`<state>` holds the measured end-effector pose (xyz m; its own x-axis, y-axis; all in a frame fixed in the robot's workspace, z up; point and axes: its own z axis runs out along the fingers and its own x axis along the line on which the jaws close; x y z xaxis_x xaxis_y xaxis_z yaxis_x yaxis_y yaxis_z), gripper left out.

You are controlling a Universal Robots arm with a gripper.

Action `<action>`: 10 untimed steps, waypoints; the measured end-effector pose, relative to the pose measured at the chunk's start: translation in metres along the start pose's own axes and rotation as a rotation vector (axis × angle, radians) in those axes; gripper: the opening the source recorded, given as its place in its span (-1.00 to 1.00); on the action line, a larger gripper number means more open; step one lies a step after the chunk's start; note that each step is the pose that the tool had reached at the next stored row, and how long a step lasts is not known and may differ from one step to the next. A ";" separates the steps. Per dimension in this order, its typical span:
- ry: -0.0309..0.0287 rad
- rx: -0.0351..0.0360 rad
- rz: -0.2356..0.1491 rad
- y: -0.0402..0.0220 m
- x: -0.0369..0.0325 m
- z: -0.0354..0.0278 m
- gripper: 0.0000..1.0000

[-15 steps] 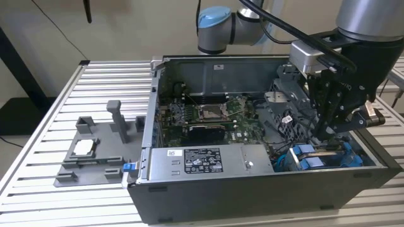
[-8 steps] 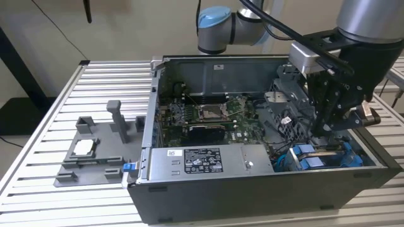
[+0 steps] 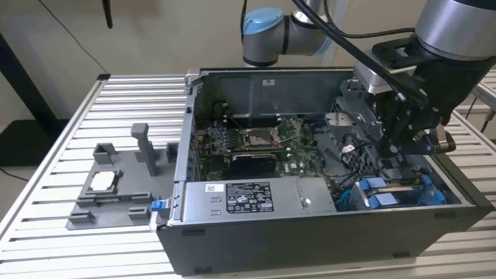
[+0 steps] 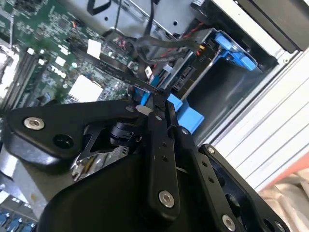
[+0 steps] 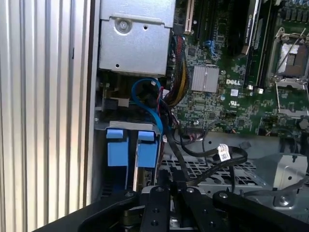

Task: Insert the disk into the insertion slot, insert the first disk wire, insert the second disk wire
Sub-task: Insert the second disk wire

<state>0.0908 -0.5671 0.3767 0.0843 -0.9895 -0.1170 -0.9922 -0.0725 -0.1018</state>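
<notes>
Second wrist view: tool [image 4: 153, 104] closed, pinching what we read as black wire connector [image 4: 145, 83] just beside disk's connector end. Disk [image 3: 395, 192] in blue carrier already seated in insertion slot [image 3: 453, 195], at computer case's [image 3: 310, 238] corner on exterior view's right. We judge disk step done, wire step underway; whether any wire is plugged, we cannot tell. Fixture tray [image 3: 108, 200] on table [image 3: 46, 174] beside case.

gripper [image 4: 157, 104]: matt black metal | insertion slot [image 3: 399, 192]: grey metal, blue plastic tabs | table [image 3: 46, 174]: ribbed aluminium
</notes>
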 end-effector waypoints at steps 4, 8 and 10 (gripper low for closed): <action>-0.0062 -0.0078 0.002 -0.0052 0.0040 0.0005 -0.69; -0.0075 -0.0270 0.004 -0.0133 0.0072 0.0012 -0.69; -0.0085 -0.0427 0.006 -0.0177 0.0089 0.0016 -0.69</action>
<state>0.1093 -0.5744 0.3758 0.0788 -0.9889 -0.1259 -0.9957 -0.0718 -0.0587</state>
